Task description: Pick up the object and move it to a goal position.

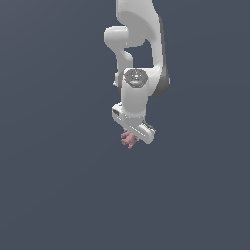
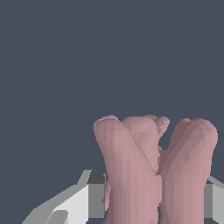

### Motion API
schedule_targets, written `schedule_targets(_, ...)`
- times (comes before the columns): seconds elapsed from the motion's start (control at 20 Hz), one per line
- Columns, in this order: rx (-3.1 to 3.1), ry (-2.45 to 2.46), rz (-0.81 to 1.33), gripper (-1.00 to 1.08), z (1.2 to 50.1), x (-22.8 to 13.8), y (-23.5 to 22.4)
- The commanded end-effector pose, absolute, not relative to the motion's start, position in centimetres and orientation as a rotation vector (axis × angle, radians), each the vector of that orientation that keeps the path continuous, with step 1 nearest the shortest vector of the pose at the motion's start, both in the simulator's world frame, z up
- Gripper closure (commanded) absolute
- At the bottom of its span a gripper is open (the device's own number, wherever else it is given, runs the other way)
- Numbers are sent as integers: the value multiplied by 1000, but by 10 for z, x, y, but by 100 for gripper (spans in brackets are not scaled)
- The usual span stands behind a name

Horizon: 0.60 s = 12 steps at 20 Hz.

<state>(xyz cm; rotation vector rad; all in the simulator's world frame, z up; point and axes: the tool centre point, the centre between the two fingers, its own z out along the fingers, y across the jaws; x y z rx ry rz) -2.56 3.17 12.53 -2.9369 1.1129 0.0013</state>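
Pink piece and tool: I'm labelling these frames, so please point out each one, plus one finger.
pink piece [image 2: 131, 175]: wrist view, on its broad front rod.
tool [image 1: 131, 137]: exterior view, between the fingertips, where the piece sits.
finger [image 2: 95, 199]: wrist view, on its grey inner face beside the piece.

Nothing readable anywhere in either view, no text, labels, brands or numbers on the white arm [image 1: 134, 95], just plain surfaces.

Uniform dark slate-blue backdrop [image 1: 49, 171] fills both views, evenly lit, with no discernible edges or shadows.
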Motion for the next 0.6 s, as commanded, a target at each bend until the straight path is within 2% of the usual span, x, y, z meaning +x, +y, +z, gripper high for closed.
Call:
schedule_targets(0.0,-2937,1112,1,108,137,-35,20)
schedule_targets(0.55,-2937,1112,1,108,162,-55,-7)
